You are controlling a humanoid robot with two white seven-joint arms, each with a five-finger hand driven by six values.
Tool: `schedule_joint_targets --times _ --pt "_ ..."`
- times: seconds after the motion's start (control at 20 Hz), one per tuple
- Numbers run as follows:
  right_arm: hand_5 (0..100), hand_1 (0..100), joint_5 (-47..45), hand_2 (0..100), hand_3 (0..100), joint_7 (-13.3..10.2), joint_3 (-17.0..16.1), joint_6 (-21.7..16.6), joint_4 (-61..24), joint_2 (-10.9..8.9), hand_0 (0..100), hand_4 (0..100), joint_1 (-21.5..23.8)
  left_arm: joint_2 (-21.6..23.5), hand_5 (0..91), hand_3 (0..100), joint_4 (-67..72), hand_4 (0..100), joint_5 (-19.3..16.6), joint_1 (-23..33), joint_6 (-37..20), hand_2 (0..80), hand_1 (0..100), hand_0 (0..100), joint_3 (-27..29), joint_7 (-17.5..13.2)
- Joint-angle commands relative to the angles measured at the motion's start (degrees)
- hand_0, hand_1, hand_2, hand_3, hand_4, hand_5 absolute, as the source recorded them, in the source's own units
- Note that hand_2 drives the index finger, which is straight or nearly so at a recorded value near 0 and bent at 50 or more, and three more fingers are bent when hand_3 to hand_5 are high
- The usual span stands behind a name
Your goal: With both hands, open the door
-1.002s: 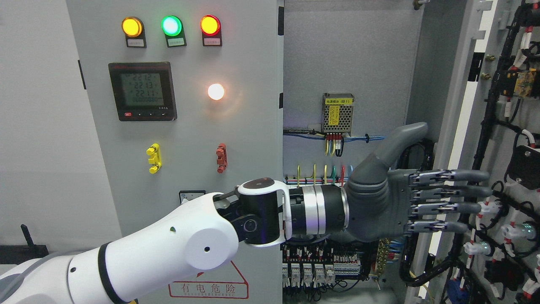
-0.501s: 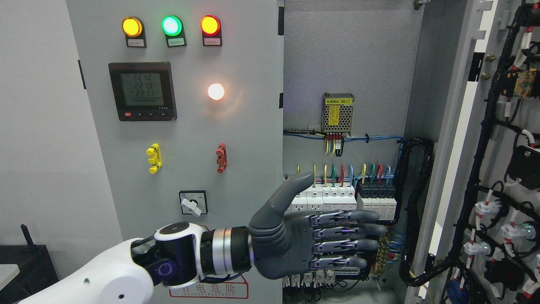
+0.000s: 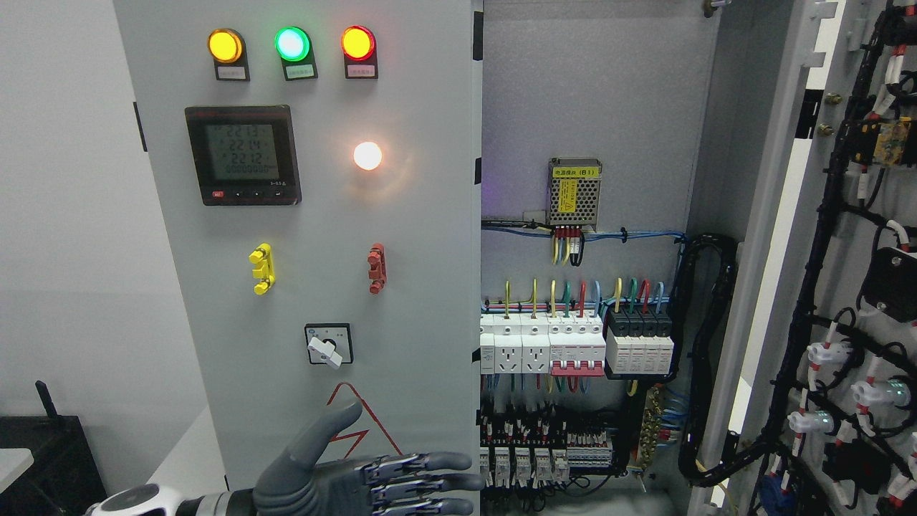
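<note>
Basically the right-hand door (image 3: 845, 272) of the electrical cabinet already stands swung wide, its inner face with black cable looms and white connectors turned toward the camera at the picture's right. The cabinet interior (image 3: 587, 107) is exposed: a small power supply (image 3: 574, 184) up on the back plate, a row of circuit breakers (image 3: 577, 344) below it, terminal blocks lower down.

Left panel (image 3: 308, 236) looks shut, flush, carrying three indicator lamps (image 3: 291, 44), a digital meter (image 3: 242, 155), a lit white lamp (image 3: 367, 155), yellow and red latches (image 3: 261, 269), and a rotary switch (image 3: 328, 345).

Left hand (image 3: 358, 480) sits low at the bottom edge, in front of the left panel's lower part, palm toward the camera, thumb up, fingers (image 3: 430, 479) straight and together, holding nothing, touching nothing that I can see. Right hand not in view.

Step judgement: opening of the right door appears done; the hand is clear of it. If the left panel also counts as a door, next move calls for reaching its free edge or a latch and pulling outward; can't tell which latch releases it.
</note>
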Motion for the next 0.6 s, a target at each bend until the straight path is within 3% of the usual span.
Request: schedule_joint_targets --times 0.0,0.25,0.4,0.55 --pt "0 0 0.35 0 0 -0.01 0.00 0.02 0.00 0.02 38 0 0.00 15.36 0.0 0 1.73 0 -4.57 16.25 -1.07 0.0 0 0 10.20 -0.47" --pt "0 0 0.35 0 0 -0.01 0.00 0.02 0.00 0.02 38 0 0.00 17.73 0.0 0 6.64 0 -11.79 31.18 -13.88 0.0 0 0 10.64 -1.87" --pt "0 0 0.35 0 0 -0.01 0.00 0.02 0.00 0.02 38 0 0.00 16.86 0.0 0 12.44 0 -14.25 39.27 -18.72 0.0 0 0 10.73 -3.10" --pt "0 0 0.35 0 0 -0.01 0.00 0.02 0.00 0.02 38 0 0.00 14.14 0.0 0 18.06 0 -17.32 49.90 -29.34 0.0 0 0 10.82 -3.19"
